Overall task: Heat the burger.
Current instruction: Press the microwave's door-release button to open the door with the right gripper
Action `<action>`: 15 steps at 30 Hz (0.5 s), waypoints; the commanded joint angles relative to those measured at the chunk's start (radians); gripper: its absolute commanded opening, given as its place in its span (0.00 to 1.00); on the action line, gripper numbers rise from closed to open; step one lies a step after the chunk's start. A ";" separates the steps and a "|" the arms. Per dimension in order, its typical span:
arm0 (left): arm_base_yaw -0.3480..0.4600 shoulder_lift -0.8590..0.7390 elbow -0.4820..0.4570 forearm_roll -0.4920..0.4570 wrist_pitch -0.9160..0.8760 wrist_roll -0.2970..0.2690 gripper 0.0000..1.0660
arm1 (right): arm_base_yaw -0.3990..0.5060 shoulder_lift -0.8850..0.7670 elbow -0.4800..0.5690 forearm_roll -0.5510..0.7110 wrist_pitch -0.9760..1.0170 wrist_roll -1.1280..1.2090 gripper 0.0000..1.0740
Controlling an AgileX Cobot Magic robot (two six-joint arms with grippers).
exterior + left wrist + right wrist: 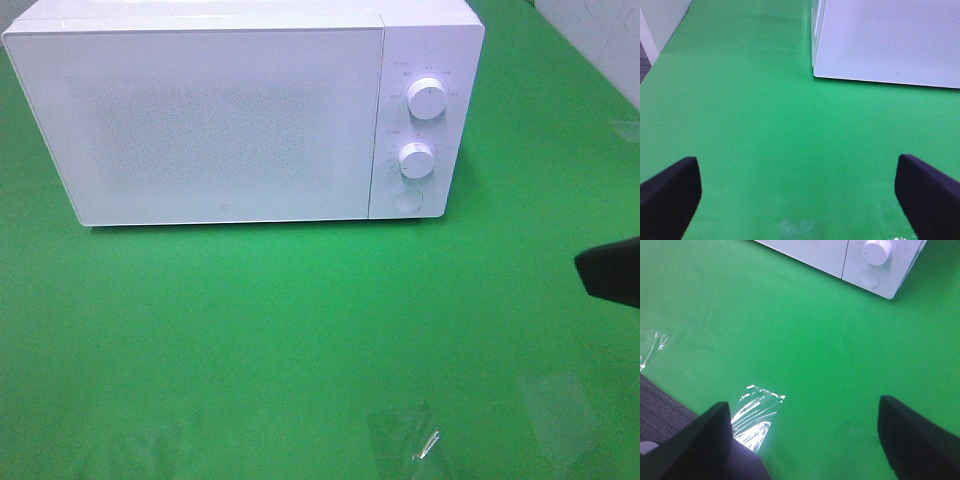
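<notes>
The left tool (796, 167) hangs over the green desk (300, 330) with its two dark fingers (670, 197) spread wide and only bare green surface between them. The right tool (804, 412) is also spread wide and holds nothing. In the high view, only a dark tip of it shows at the right edge, above the desk and in front of the oven, off to its right.

On the near part of the desk lie shiny patches of clear film (405, 438), flat against the green. One of them sits just beside the right tool's finger in the right wrist view.

Beyond a broad stretch of bare green, a white microwave (425, 45) stands at the far side of the desk, its front facing the tools. Its door (210, 125) is shut, and the pale frosted panel hides the inside. On the control strip to the right of the door are an upper knob (428, 98), a lower knob (416, 158) under it, and a round button (407, 200) at the bottom.

The left tool faces the microwave's left front corner from well back. The right tool faces the knob end, also well apart from it.

The burger shows in none of the three views. It is not in either tool or on the visible desk, and I cannot tell whether it lies behind the shut door.
</notes>
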 commanded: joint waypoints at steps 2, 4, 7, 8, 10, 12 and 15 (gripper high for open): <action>0.001 -0.017 -0.001 -0.001 -0.014 0.004 0.94 | -0.006 -0.113 0.012 -0.028 0.081 0.028 0.71; 0.001 -0.017 -0.001 -0.001 -0.014 0.004 0.94 | -0.013 -0.170 0.026 -0.050 0.088 0.049 0.71; 0.001 -0.017 -0.001 -0.001 -0.014 0.004 0.94 | -0.052 -0.223 0.044 -0.054 0.091 0.062 0.71; 0.001 -0.017 -0.001 -0.001 -0.014 0.004 0.94 | -0.109 -0.267 0.059 -0.055 0.096 0.062 0.71; 0.001 -0.017 -0.001 -0.001 -0.014 0.004 0.94 | -0.163 -0.314 0.078 -0.057 0.097 0.062 0.71; 0.001 -0.017 -0.001 -0.001 -0.014 0.004 0.94 | -0.191 -0.339 0.090 -0.057 0.096 0.062 0.71; 0.001 -0.017 -0.001 -0.001 -0.014 0.004 0.94 | -0.274 -0.424 0.126 -0.057 0.100 0.062 0.71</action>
